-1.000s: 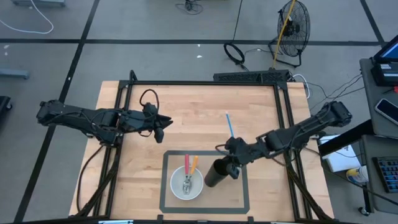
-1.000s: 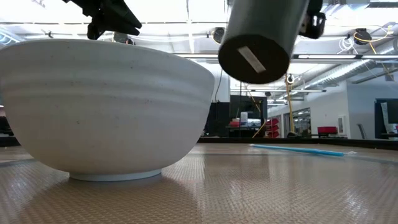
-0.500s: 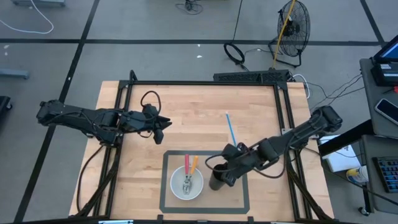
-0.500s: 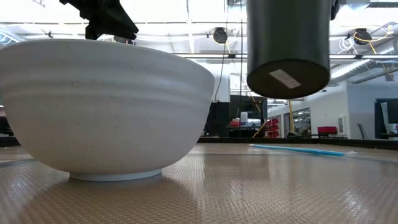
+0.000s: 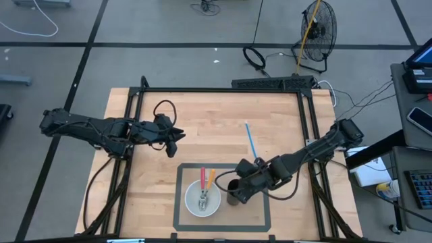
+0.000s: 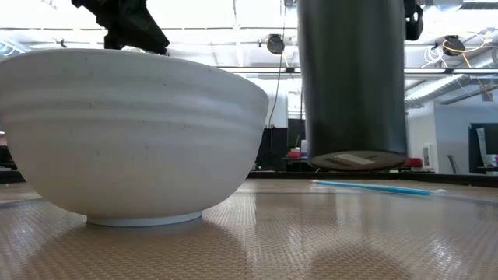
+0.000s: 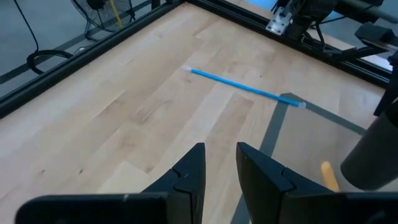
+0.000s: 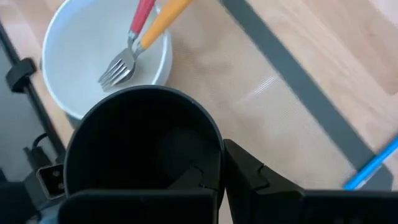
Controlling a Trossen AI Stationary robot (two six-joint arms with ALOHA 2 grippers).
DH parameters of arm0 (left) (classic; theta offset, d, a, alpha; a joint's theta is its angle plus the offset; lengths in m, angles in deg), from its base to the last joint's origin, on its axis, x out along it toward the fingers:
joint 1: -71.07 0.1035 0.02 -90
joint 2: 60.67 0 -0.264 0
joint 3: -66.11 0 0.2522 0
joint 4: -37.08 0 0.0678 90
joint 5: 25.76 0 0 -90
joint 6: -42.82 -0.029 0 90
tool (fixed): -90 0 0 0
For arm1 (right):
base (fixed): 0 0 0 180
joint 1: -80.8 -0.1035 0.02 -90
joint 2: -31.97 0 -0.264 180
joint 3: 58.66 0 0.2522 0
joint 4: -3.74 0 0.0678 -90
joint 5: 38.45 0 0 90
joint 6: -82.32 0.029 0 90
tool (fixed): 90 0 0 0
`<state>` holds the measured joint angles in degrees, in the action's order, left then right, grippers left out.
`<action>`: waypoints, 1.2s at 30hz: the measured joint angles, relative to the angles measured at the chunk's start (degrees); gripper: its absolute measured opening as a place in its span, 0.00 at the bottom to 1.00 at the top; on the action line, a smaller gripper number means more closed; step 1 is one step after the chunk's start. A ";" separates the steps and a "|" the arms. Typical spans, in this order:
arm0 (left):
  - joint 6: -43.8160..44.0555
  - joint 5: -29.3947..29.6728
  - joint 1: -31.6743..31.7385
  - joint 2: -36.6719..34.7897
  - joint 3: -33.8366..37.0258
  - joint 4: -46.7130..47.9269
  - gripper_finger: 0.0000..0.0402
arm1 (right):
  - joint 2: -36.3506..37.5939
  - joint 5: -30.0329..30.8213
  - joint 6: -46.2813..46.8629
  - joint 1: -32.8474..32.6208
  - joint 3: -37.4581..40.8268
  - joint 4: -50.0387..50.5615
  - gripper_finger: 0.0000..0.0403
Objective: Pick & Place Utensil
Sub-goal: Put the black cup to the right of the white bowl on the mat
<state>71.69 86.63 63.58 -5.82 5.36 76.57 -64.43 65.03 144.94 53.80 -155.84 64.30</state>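
Observation:
A white bowl (image 5: 202, 198) stands on the grey-bordered mat (image 5: 260, 217) near the table's front edge. In it lie a red-handled fork (image 8: 140, 14) and an orange-handled utensil (image 8: 164, 14), their handles leaning on the far rim. Just right of the bowl hangs a dark cup (image 6: 354, 78), on which my right gripper (image 5: 244, 186) is shut. A thin blue utensil (image 5: 250, 138) lies flat on the wood beyond the mat. My left gripper (image 7: 219, 149) hovers open over the table's left half, holding nothing. My right gripper holds the dark cup by its rim wall (image 8: 215, 148), on the side toward the table's right. One finger seems to be inside the cup and one finger (image 8: 250, 177) outside. The fingers come slanting down from the right. The cup hangs upright, its bottom (image 6: 354, 161) just above the mat.
Black frame rails (image 5: 223, 90) run along the table's edges. Bare wood lies between the left gripper and the blue utensil. A fan (image 5: 317, 23) and cables stand on the floor beyond the far edge.
My right gripper has carried the cup toward the near edge, tipping more steeply downward. The cup, tilted before with its bottom facing the low camera, now stands upright and lower over the mat.

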 joint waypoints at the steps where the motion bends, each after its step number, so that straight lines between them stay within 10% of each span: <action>1: -0.20 0.00 0.00 0.00 0.00 0.02 0.23 | -0.02 0.25 0.14 0.01 0.00 0.19 0.00; 36: -1.38 -0.41 0.00 -0.02 0.00 4.17 0.23 | -4.42 0.30 5.30 -2.07 0.00 0.83 0.00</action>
<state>70.31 86.22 63.58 -5.84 5.36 80.75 -68.85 65.33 150.24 51.72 -155.84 65.13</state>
